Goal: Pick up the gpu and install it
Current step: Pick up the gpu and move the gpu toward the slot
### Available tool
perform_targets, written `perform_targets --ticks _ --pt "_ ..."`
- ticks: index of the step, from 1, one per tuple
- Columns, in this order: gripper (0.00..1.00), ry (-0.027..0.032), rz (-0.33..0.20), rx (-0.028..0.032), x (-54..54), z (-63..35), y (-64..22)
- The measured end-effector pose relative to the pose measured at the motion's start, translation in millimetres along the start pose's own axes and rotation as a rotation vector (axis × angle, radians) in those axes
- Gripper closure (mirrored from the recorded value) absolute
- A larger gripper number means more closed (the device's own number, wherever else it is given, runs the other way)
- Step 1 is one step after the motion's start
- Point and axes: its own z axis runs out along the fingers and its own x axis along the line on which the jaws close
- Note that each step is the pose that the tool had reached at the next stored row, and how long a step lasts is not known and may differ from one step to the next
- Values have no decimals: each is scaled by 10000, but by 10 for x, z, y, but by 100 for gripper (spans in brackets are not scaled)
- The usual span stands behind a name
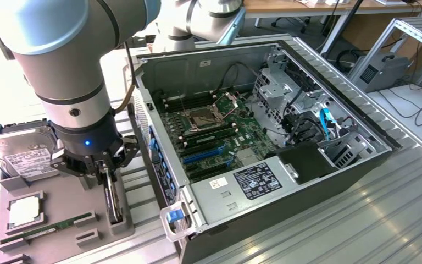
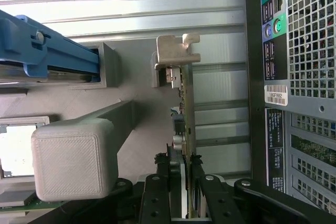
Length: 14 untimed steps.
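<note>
End effector [image 2: 183, 160] fingers clamped on gpu [image 2: 187, 103] edge | gpu upright in tray [image 1: 64, 190] slot, near case [image 1: 306, 206], on the exterior view's left | wrist view: bracket [image 2: 176, 53], ports [image 2: 273, 24] | exterior view: motherboard [image 1: 211, 129], hard drive [image 1: 24, 154]

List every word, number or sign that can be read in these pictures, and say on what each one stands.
Nothing can be read with certainty.
White barcode sticker on the computer case: a short code, perhaps J8GF802.
Black label inside the case: print too small to read.
Hard drive: white label, print too small to read.
gpu: no text to be seen.
</note>
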Motion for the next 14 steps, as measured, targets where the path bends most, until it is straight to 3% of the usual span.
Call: perform_targets --ticks 14 --pt "73 0 0 0 -1 -31 0"
